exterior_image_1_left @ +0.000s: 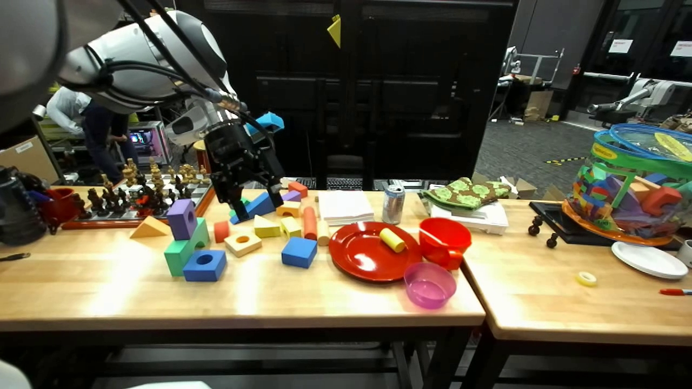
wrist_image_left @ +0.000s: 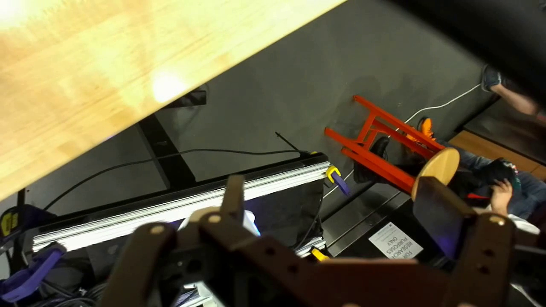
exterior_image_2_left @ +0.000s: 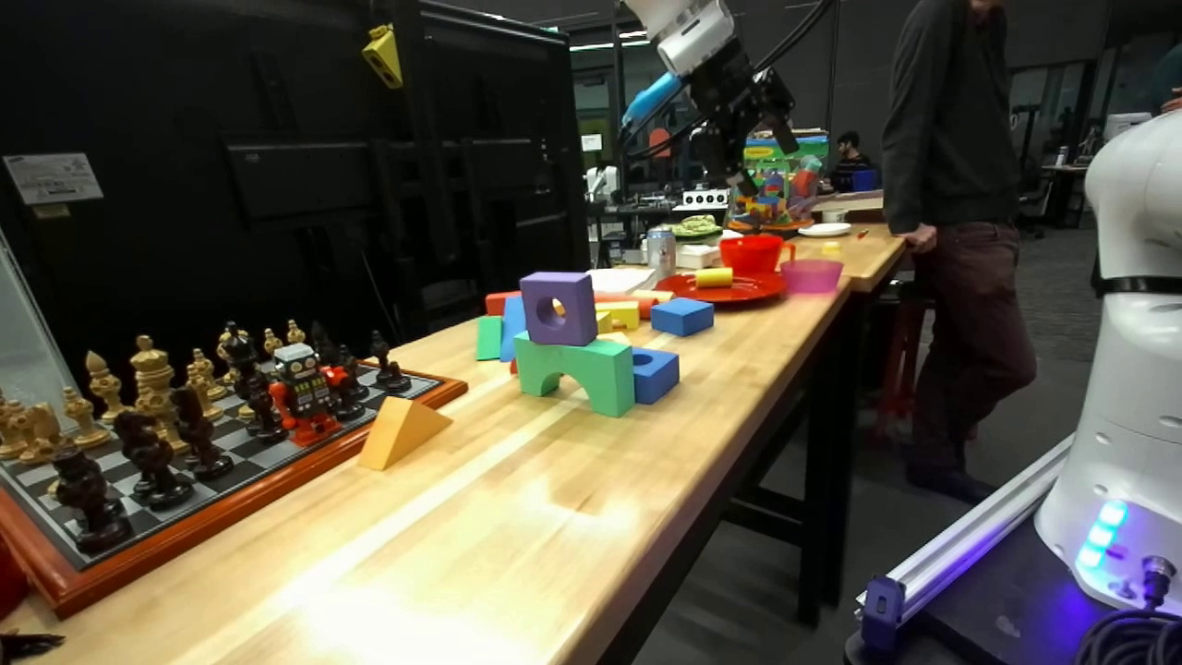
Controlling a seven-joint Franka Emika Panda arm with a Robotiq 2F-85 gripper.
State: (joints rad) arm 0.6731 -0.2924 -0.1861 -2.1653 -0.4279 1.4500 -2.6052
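My hand (exterior_image_2_left: 765,163), spread wide: hung higher than the counter (exterior_image_2_left: 517,517). Holed purple block (exterior_image_2_left: 580,316): sat atop green arch (exterior_image_2_left: 584,359). Holed blue block (exterior_image_2_left: 657,380): lay just beside. Toy robot (exterior_image_2_left: 305,395): stood on chessboard (exterior_image_2_left: 212,511).

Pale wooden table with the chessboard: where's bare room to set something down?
In an exterior view, the pale wooden table is bare between the orange triangular block and the table's near edge, and between the plain blue rectangular block and that edge. It's crowded from the holed purple block across to the glossy red plate.
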